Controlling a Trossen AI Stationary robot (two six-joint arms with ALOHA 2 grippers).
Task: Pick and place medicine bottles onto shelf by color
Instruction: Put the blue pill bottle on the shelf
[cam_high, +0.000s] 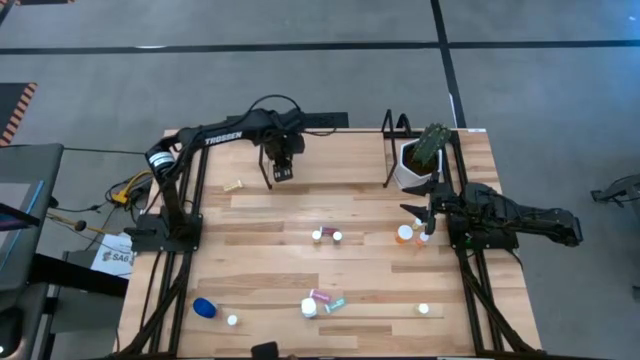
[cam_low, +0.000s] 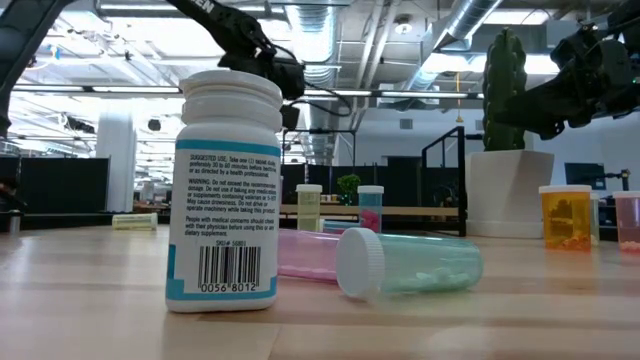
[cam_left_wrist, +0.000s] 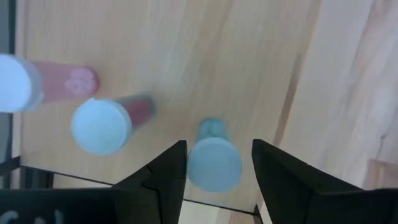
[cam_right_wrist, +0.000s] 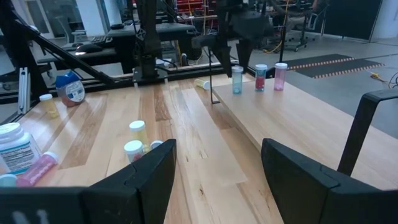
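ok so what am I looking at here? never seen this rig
Two robot arms work at a wooden table. There are four pictures: one from overhead, one from table height and one from each wrist. Small medicine bottles are scattered about, including a white bottle, a blue bottle and an orange bottle. The left arm reaches over the shelf, jaws open over a teal bottle beside two pink bottles. The right arm is near the orange bottle, jaws open. Nothing is held.
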